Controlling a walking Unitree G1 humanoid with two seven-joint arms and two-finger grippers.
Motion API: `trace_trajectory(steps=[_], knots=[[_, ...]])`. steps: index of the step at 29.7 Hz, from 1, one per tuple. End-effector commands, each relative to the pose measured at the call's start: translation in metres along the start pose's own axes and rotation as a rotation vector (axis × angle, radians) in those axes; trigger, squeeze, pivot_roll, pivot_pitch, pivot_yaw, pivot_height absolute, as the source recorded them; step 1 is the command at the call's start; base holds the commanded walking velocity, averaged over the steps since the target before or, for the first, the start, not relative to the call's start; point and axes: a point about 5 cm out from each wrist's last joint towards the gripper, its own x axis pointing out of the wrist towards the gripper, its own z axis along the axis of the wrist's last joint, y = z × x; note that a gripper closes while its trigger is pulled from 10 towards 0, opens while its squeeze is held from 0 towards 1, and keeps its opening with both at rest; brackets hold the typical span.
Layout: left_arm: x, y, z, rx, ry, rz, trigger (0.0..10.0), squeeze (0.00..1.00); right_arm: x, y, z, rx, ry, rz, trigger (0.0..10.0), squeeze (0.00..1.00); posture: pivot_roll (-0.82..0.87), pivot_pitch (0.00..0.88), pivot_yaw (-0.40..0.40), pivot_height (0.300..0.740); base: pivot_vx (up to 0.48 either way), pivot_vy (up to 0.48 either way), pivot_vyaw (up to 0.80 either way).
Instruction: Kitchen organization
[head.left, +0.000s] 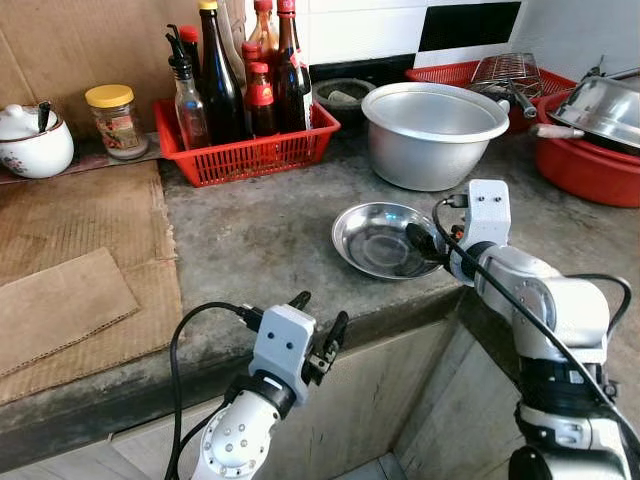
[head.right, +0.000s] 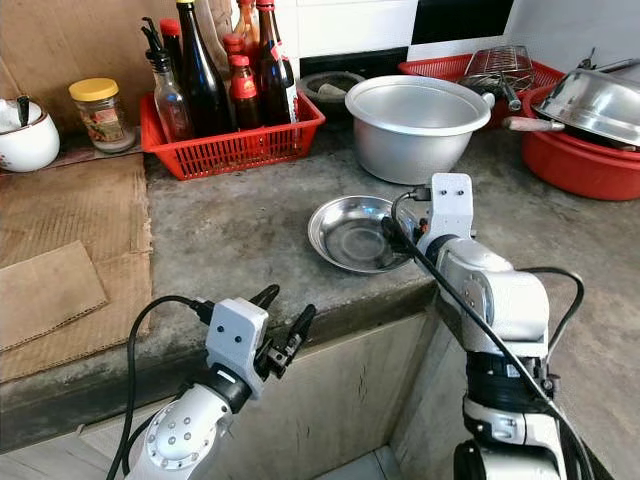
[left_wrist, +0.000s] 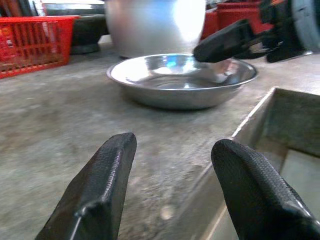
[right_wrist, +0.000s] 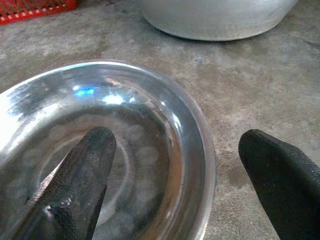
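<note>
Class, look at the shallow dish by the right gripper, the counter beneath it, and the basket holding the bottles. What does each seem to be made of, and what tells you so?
Shallow dish: polished metal, probably stainless steel; it mirrors light.
Counter: likely concrete or stone; grey, matte, mottled, rough.
Basket: red plastic, judging by its moulded lattice walls.
Right gripper: open, straddling the dish's rim.

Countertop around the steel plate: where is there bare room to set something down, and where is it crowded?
Bare concrete lies between the red bottle basket, the cardboard sheets and the shallow steel plate. A smaller patch lies right of the plate, before the red basin. The back is crowded: basket, big aluminium bowl, basin. The right gripper straddles the plate's rim, open.
</note>
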Motion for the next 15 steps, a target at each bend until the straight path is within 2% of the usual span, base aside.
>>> trace_trajectory(steps=[1,15], knots=[[-0.002,-0.002,0.002,-0.003,-0.015,-0.013,10.0,0.0,0.002,0.0,0.001,-0.01,0.027,0.001,10.0,0.0,0.15,0.068,-0.056,0.74,0.0,0.0,0.0],[-0.001,-0.001,0.002,-0.003,-0.011,0.004,10.0,0.0,0.014,0.01,0.004,-0.047,0.116,0.058,10.0,0.0,0.16,0.083,-0.063,0.74,0.0,0.0,0.0]])
